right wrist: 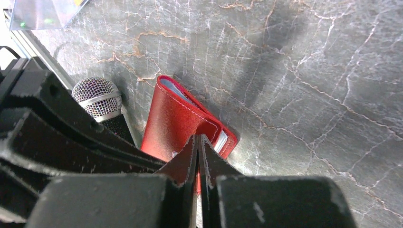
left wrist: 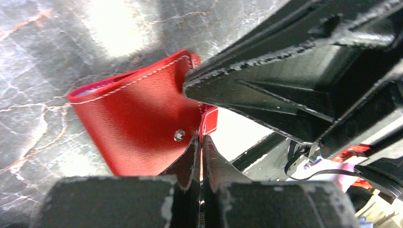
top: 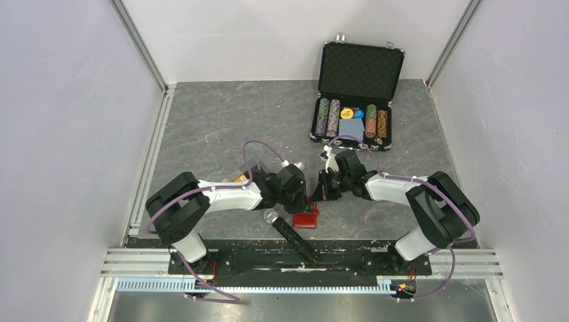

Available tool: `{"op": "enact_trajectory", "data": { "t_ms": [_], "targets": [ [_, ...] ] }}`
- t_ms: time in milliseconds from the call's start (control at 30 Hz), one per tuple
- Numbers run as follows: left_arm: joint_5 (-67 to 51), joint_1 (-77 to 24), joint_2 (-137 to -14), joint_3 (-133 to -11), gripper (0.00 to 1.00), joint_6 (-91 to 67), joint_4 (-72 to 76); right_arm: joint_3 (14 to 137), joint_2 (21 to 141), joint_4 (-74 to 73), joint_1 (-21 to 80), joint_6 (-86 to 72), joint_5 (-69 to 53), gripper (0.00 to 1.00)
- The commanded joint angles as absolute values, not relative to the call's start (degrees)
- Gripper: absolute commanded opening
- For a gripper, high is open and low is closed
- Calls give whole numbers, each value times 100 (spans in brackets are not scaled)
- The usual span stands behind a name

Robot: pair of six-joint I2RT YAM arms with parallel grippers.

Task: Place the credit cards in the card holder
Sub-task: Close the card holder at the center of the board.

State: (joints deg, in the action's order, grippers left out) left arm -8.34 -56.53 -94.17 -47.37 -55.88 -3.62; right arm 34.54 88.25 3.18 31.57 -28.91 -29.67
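The red card holder (top: 306, 220) lies folded on the grey table between the two arms. In the left wrist view the card holder (left wrist: 138, 123) shows white stitching and a metal snap. My left gripper (left wrist: 200, 138) is shut on its red flap edge. In the right wrist view the card holder (right wrist: 176, 118) shows pale sleeve edges at its open side. My right gripper (right wrist: 198, 137) is shut on a thin red edge of it too. Both grippers (top: 314, 198) meet just above the holder. An orange-gold card (top: 239, 177) shows by the clear case behind the left arm. No black card shows.
A microphone (top: 292, 235) lies just left of the holder, and it also shows in the right wrist view (right wrist: 100, 97). A clear plastic case (right wrist: 43, 9) lies behind the left arm. An open black poker-chip case (top: 354, 100) stands at the back right.
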Motion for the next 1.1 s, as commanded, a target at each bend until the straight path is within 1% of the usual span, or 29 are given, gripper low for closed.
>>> {"op": "enact_trajectory", "data": {
  "t_ms": [0,233,433,667,833,1067],
  "targets": [
    [-905,-5473,-9196,-4583,2,-5375,-155,3375,8864,213,3223,-2790,-2620,0],
    [-1014,-5285,-9119,-4478,2,-5317,-151,3435,8859,76,3249,-2713,-2557,0],
    [-1298,-5183,-9366,-4448,2,-5365,-110,3443,8718,9,3263,-2691,-2486,0],
    [-1429,-5137,-9485,-4193,2,-5689,166,3395,8234,9,3261,-2610,-2511,0],
    [-1620,-5091,-9618,-4100,2,-5781,396,3219,7912,360,3292,-2709,-2751,0],
    [-1835,-5024,-9752,-4008,2,-5905,693,3195,8238,430,3555,-2742,-2748,0]
  ]
}}
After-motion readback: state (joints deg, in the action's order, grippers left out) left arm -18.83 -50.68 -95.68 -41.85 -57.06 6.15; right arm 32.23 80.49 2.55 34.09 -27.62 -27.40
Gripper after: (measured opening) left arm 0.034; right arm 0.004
